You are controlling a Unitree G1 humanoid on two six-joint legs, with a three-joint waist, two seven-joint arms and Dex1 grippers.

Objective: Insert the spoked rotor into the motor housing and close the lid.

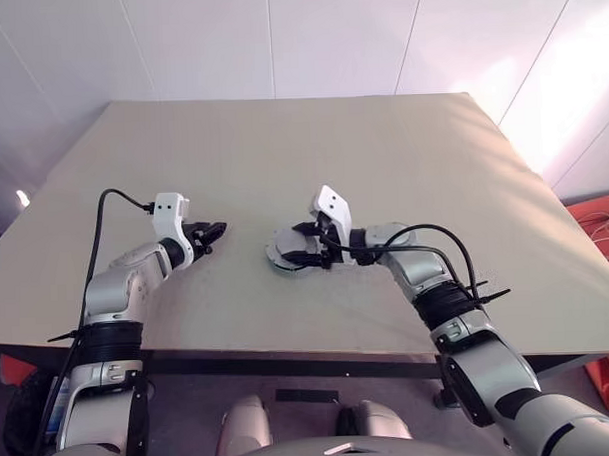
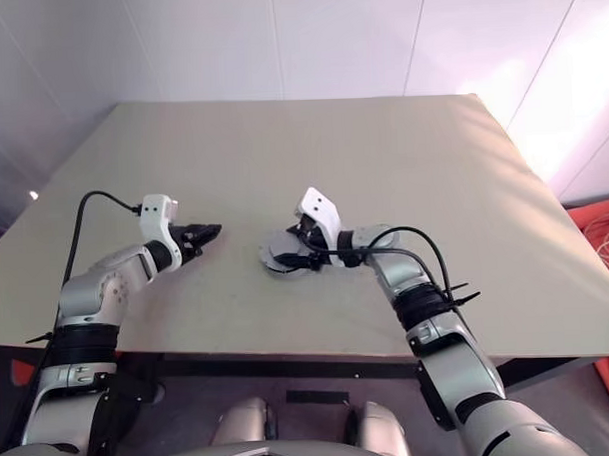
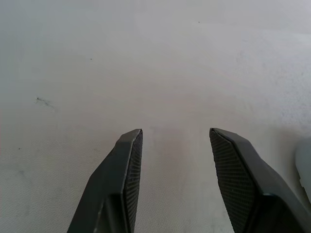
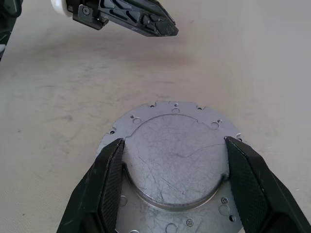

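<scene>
Gripping the lid (image 4: 172,158) over the motor housing (image 4: 146,114), right pincer (image 4: 172,162); left pincer (image 3: 176,160) spread.

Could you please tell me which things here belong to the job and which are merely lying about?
Job in hand:
- lid, with the right gripper clamped across it
- motor housing, apparently the flanged plate beneath
- left gripper, open, idle

Lying about:
- table
</scene>
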